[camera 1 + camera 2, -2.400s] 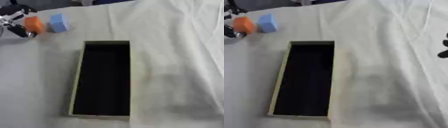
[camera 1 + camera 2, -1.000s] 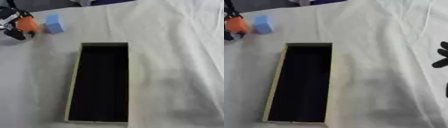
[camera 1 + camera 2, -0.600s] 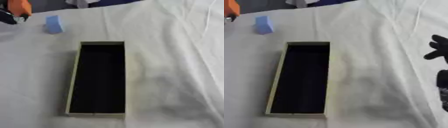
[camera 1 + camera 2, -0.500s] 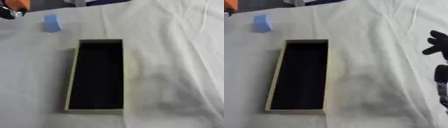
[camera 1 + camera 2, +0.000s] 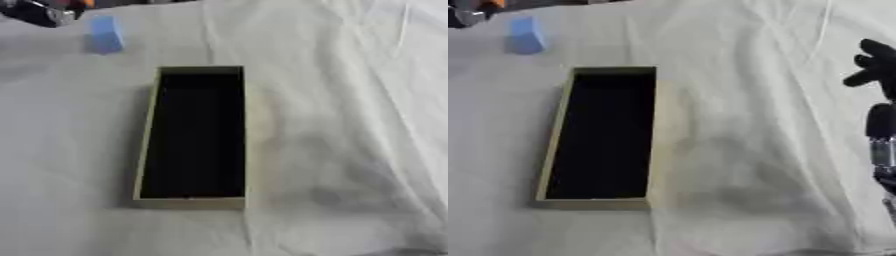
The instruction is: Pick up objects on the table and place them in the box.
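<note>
A long tan box (image 5: 189, 202) with a dark empty inside lies lengthwise in the middle of the white cloth. A light blue block (image 5: 105, 34) stands on the cloth beyond the box's far left corner. My left hand (image 5: 37, 12) is at the top left corner, above and left of the blue block, shut on an orange object (image 5: 83, 3) of which only a sliver shows at the picture's edge. At the right edge of the right eye view my right hand (image 5: 874, 62) is held up with relaxed fingers, holding nothing, well to the right of the box.
A white wrinkled cloth (image 5: 350, 150) covers the table, with folds running down the right side. A faint dark smudge lies on the cloth to the right of the box's near end.
My left hand has lifted the orange object off the cloth, away from the blue block, to the top left corner. My right hand has stayed at the right edge.
</note>
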Robot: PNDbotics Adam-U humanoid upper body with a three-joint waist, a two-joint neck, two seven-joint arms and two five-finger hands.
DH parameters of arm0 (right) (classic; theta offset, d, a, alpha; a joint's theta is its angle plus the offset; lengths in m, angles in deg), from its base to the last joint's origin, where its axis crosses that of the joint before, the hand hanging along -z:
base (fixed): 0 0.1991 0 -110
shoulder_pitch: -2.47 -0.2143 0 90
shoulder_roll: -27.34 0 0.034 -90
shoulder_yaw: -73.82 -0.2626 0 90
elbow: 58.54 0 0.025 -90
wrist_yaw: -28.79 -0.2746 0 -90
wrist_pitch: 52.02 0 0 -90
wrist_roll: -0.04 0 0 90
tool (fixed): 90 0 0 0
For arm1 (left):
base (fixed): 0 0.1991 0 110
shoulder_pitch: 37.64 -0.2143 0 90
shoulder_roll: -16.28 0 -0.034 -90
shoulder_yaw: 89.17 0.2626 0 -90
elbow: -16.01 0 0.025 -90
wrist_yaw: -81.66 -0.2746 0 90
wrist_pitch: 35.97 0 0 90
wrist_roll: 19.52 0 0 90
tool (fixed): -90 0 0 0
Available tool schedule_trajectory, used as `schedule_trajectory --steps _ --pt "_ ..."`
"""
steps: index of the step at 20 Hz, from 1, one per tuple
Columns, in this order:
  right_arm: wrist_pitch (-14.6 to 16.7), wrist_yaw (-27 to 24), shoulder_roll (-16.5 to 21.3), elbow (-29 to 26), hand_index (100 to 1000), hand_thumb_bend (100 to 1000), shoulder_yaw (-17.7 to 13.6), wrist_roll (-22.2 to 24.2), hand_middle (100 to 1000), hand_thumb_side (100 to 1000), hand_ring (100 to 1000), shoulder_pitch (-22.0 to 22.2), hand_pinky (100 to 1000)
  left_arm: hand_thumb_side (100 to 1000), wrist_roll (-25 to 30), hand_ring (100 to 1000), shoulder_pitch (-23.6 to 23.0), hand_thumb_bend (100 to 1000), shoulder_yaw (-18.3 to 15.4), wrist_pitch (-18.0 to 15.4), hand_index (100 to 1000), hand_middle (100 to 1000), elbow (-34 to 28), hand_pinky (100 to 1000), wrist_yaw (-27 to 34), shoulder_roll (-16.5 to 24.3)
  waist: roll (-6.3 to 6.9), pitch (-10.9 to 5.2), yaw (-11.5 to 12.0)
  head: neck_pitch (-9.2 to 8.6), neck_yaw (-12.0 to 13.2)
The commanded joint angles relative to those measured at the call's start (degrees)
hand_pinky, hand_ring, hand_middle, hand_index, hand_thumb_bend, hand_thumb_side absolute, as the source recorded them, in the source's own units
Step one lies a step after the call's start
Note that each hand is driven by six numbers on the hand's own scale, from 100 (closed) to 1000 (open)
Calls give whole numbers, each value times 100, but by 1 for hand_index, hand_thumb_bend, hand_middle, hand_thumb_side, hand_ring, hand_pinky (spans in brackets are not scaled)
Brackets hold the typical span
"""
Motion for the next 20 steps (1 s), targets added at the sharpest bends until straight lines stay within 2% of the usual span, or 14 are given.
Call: schedule_trajectory --steps 1,7,10,15,20 --pt "-39 -52 38 -64 861 100 -68 -13 584 658 918 -6 873 100 0 607 -58 100 237 -279 794 657 -518 493 132 -126 -38 -138 40 77 184" --pt "-59 -56 32 -64 861 100 -90 -27 585 659 918 22 873 100 177 612 -325 113 460 -831 786 663 -1423 497 47 -554 -46 -181 97 79 322" --pt "-71 -58 30 -64 861 100 -103 -39 585 659 918 37 873 100 323 616 -397 121 649 -958 783 667 -1868 499 -84 -832 -54 -203 145 79 352" --pt "-77 -53 45 -64 861 100 -128 -69 586 659 918 76 873 100 727 617 -604 118 1056 -943 782 668 -2593 497 -216 -1184 -50 -247 210 79 207" --pt "-86 -34 53 -64 861 100 -134 -87 586 659 918 106 873 100 1170 626 -820 138 1478 -745 781 677 -3316 502 -182 -1177 -33 -272 240 79 -2"
